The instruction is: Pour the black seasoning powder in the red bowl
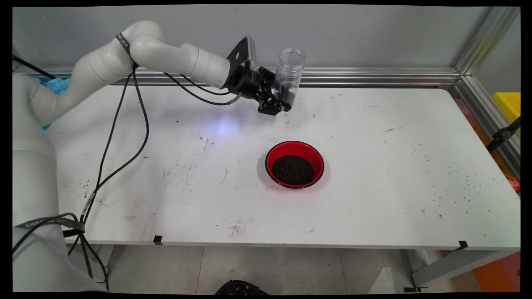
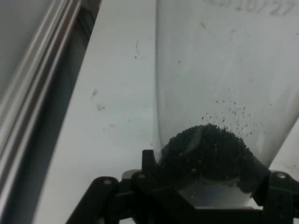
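Claw: the gripper (image 1: 282, 101) sits in the upper middle of the main view, its fingers closed around the lower part of a clear jar (image 1: 289, 74).
Jar: upright, open at the top, held above the table's far edge in front of the wall; a small heap of dark grains (image 2: 208, 151) lies at its bottom, and a few specks cling to the inner wall.
Handling: I judge it light and stiff — thin clear plastic by the look, smooth and apt to slip, and mostly empty. The low hold near the base, where the weight sits, looks the soundest place to grip it.
Bowl: a red bowl (image 1: 272, 155) stands in the middle of the frame, below the jar and well apart from it, holding dark grains.
Table: white table (image 1: 374, 199), scuffed, with loose dark specks scattered toward the right side.
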